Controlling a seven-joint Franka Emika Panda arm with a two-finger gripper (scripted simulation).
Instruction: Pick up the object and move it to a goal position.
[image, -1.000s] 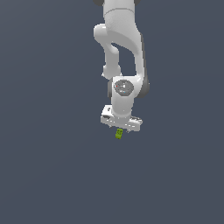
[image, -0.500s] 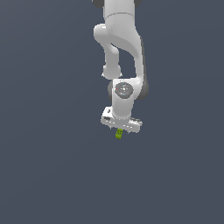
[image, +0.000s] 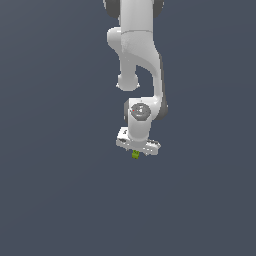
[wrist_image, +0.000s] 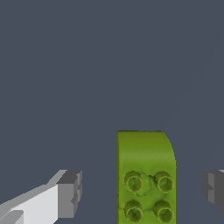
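Green block (wrist_image: 146, 175) sits between the gripper (wrist_image: 142, 190) fingers (wrist_image: 70, 192), which stand spread with gaps either side; its lower end is cut off. Arm hides most of it in the exterior view (image: 135, 154).

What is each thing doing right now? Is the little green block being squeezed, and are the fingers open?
green block: sits between the fingers with its four studs facing the wrist camera, a clear gap on each side, not squeezed.
gripper: open, right over the block.
fingers: spread apart, neither touching the block.
arm: reaching straight down, wrist pointing at the floor.
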